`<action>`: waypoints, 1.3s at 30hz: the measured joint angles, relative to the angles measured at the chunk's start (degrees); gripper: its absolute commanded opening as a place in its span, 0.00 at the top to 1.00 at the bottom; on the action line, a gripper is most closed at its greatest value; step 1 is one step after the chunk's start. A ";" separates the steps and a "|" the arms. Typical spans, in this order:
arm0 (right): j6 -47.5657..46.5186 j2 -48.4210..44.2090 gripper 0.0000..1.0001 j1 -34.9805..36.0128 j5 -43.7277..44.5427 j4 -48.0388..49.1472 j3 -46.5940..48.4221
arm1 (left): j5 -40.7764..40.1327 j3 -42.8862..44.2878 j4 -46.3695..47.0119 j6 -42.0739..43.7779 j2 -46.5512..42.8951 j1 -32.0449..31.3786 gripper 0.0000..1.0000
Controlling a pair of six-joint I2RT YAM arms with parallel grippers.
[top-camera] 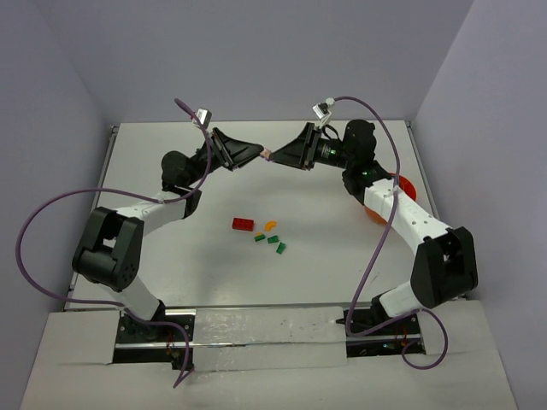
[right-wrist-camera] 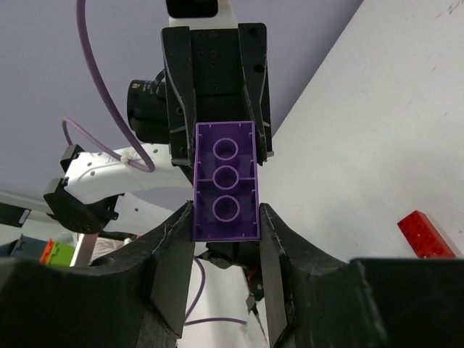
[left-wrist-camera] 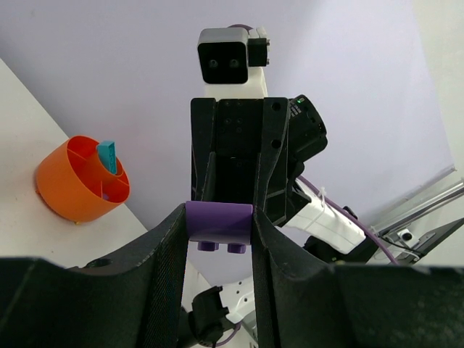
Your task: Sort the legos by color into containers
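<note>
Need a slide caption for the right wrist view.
Mid-air handover: purple brick in the right gripper, left gripper gripping its far end.

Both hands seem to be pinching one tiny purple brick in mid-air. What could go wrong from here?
1. The purple brick is pinched by the left hand and right hand above the table. If one lets go before the other grips firmly, it may drop.
2. The orange bowl is partly hidden by the right arm, so reaching it looks awkward.

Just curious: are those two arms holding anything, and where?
A purple brick, one end in the left end effector, the other end in the right end effector.
</note>
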 measured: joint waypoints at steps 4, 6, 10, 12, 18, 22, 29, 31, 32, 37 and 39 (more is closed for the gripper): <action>-3.71 0.00 1.00 -0.91 -0.67 -5.00 1.75 | 1.18 0.14 -3.83 2.59 -0.10 0.45 0.01; -7.78 -0.31 1.00 -2.26 -1.06 -9.61 3.28 | 2.40 0.48 -9.08 6.53 -0.40 1.53 0.01; -21.22 -2.69 1.00 -7.82 0.01 -24.79 6.33 | 3.42 5.24 -27.01 20.46 -1.67 4.83 0.01; -30.16 -3.97 1.00 -11.29 2.15 -34.37 8.58 | 1.88 9.69 -38.71 30.28 -2.50 6.06 0.01; -55.83 -7.62 1.00 -23.75 9.01 -63.34 13.00 | -7.92 20.52 -67.28 58.45 -5.58 5.91 0.01; -68.64 -7.83 1.00 -30.99 15.98 -77.92 12.96 | -15.48 21.66 -76.20 70.71 -7.38 5.15 0.01; -79.97 -5.62 1.00 -35.46 27.06 -91.38 13.68 | -19.90 24.68 -86.47 79.61 -7.63 4.85 0.01; -80.55 -3.64 1.00 -36.08 29.35 -93.77 15.07 | -19.91 25.21 -87.61 80.25 -7.63 4.83 0.01; -80.54 -2.50 1.00 -36.38 30.31 -94.61 16.14 | -19.93 25.29 -87.96 80.45 -7.63 4.83 0.01; -79.02 0.99 1.00 -37.26 33.78 -95.14 18.23 | -20.21 25.29 -89.27 80.82 -7.61 4.83 0.01; -77.84 2.23 1.00 -37.42 34.72 -95.07 18.23 | -20.26 25.29 -89.43 80.83 -7.61 4.83 0.01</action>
